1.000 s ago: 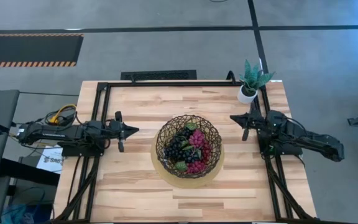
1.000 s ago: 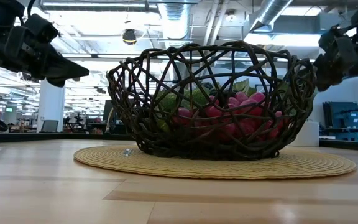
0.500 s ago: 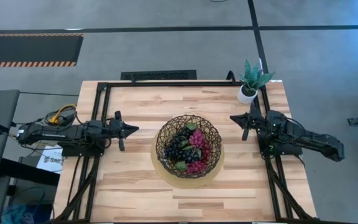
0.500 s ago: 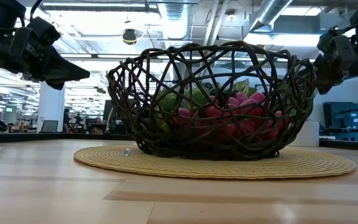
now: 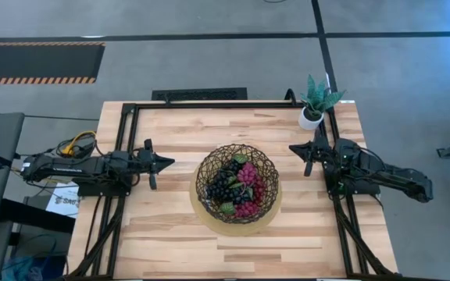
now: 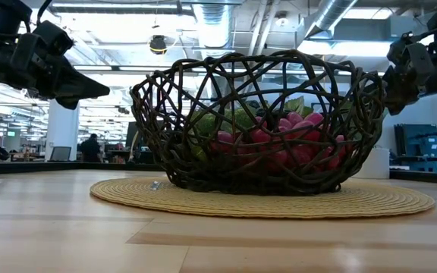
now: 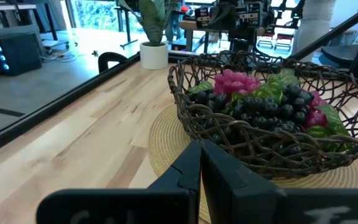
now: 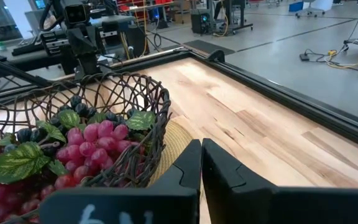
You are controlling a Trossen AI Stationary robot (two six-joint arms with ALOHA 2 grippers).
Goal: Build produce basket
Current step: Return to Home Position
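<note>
Red and black fake grape bunches fill dark woven basket; left gripper and right gripper empty, fingers together; job looks done.

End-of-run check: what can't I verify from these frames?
Count of red and dark grape bunches in the dark brown woven basket: every view, they overlap beneath strands.
Small pale speck on the tan round mat: low view, too small to identify.
Left gripper and right gripper wait shut beside the basket.

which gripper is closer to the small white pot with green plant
Right. The right gripper sits near the small white pot; the left gripper lies beyond the dark woven basket.
</note>
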